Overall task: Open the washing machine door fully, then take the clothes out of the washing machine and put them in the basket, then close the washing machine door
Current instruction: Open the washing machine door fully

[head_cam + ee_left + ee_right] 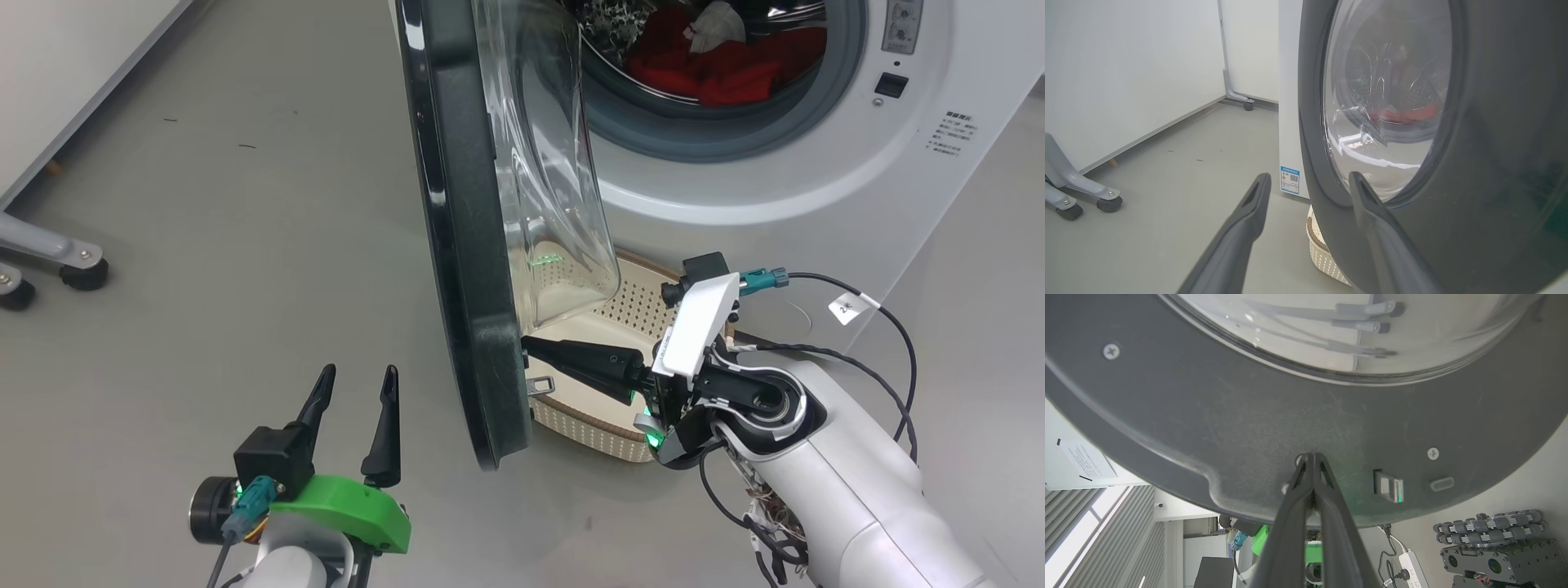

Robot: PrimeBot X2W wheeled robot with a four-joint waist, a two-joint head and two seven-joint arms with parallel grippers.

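The washing machine [816, 163] stands with its door [469, 245] swung about halfway out, edge-on to the head view. Red clothes [718, 69] with some white cloth lie in the drum. The cream basket [620, 318] sits on the floor under the door. My right gripper [529, 347] is shut, its joined tips pressed against the inner face of the door's black rim [1310, 428], holding nothing. My left gripper [359, 384] is open and empty on the door's outer side, one finger [1372, 212] close to the rim [1494, 163].
A caster frame [49, 253] stands at the far left by a white wall panel [1126, 73]. Grey floor [245, 245] stretches left of the door. A cable [882, 318] loops off my right wrist beside the washer front.
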